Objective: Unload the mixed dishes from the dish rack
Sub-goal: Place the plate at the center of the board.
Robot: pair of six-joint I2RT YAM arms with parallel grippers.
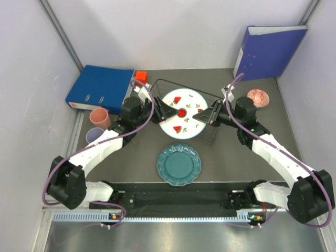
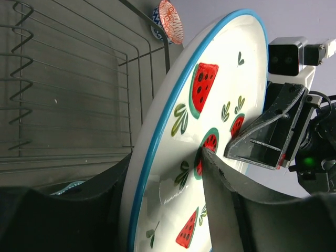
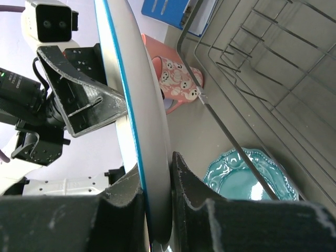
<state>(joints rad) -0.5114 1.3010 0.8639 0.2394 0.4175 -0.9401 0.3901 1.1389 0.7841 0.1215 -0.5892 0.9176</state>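
White plate [image 1: 182, 105] with watermelon marks held up over rack [image 1: 169, 81]. Right gripper [image 1: 202, 116] pinched narrow on its rim. Left gripper [image 1: 167, 112] straddles opposite rim, can't tell if clamped. Teal plate [image 1: 179, 164] on table just in front of rack.

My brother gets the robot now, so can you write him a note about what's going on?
Right gripper: shut on the white watermelon plate, holding it over the dish rack.
Left gripper: fingers straddle the plate's opposite edge; grip unclear.
Done: teal plate, salmon cup, lavender cup and small bowl sit on the table, outside the rack.
Left: set the watermelon plate down on the table.
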